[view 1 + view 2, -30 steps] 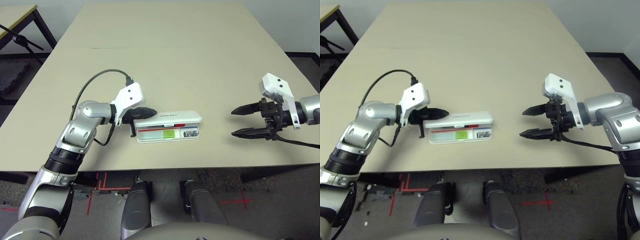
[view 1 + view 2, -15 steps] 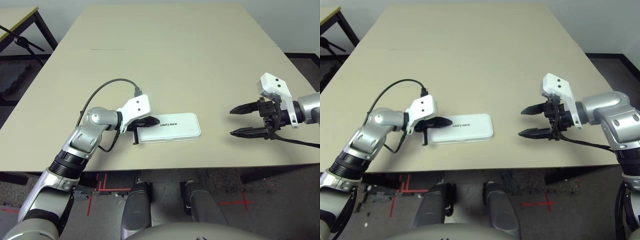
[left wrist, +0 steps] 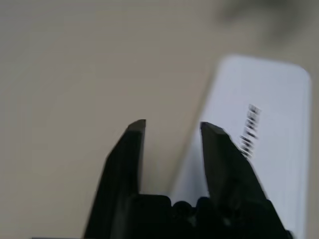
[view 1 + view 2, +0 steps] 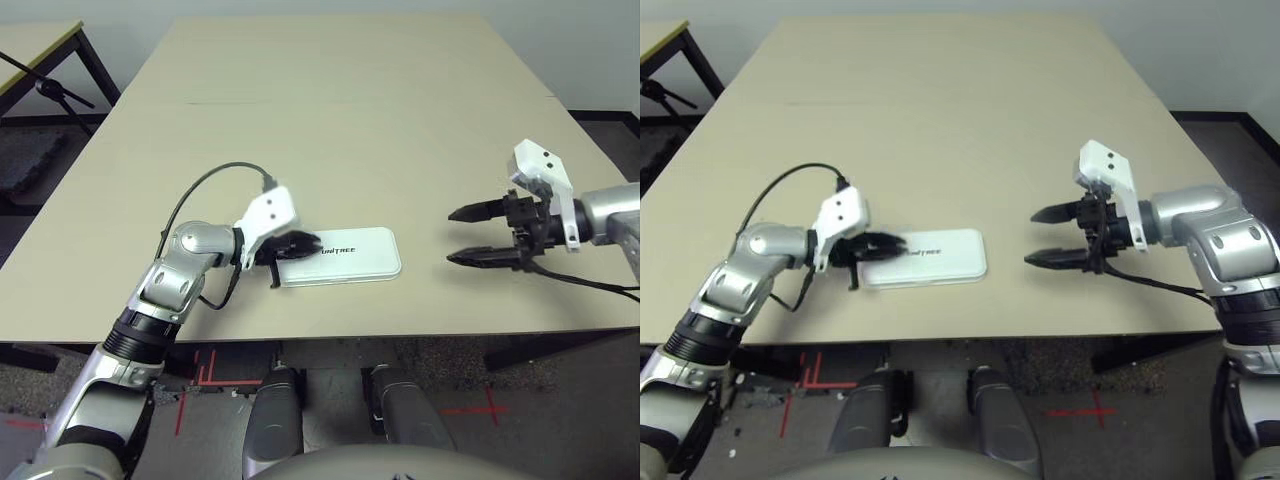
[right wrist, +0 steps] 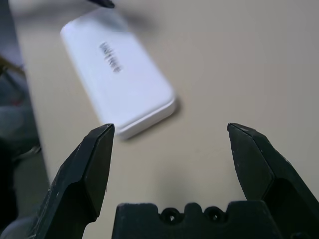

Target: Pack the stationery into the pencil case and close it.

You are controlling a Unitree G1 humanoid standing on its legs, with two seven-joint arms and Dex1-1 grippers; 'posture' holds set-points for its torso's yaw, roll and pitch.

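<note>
The white pencil case [image 4: 340, 254] lies flat on the table near its front edge, lid down and "UNITREE" lettering facing up. The stationery is hidden. My left gripper [image 4: 305, 244] is at the case's left end, its black fingers slightly apart. In the left wrist view the left gripper [image 3: 172, 124] is open, one finger over the case [image 3: 264, 129] and the other over the table. My right gripper [image 4: 452, 236] hovers to the right of the case, open wide and apart from it. The right wrist view shows the right gripper [image 5: 170, 130] with nothing between its fingers and the case [image 5: 119, 74] beyond.
The beige table [image 4: 340, 110] stretches far back behind the case. A black cable [image 4: 205, 185] loops from my left wrist. Another table and a black stand [image 4: 50, 85] sit off the far left, beyond the table edge.
The lid, raised a second ago with stationery showing inside, is now down flat. My left gripper's fingers have parted at the case's left end. My right gripper has shifted slightly left towards the case.
</note>
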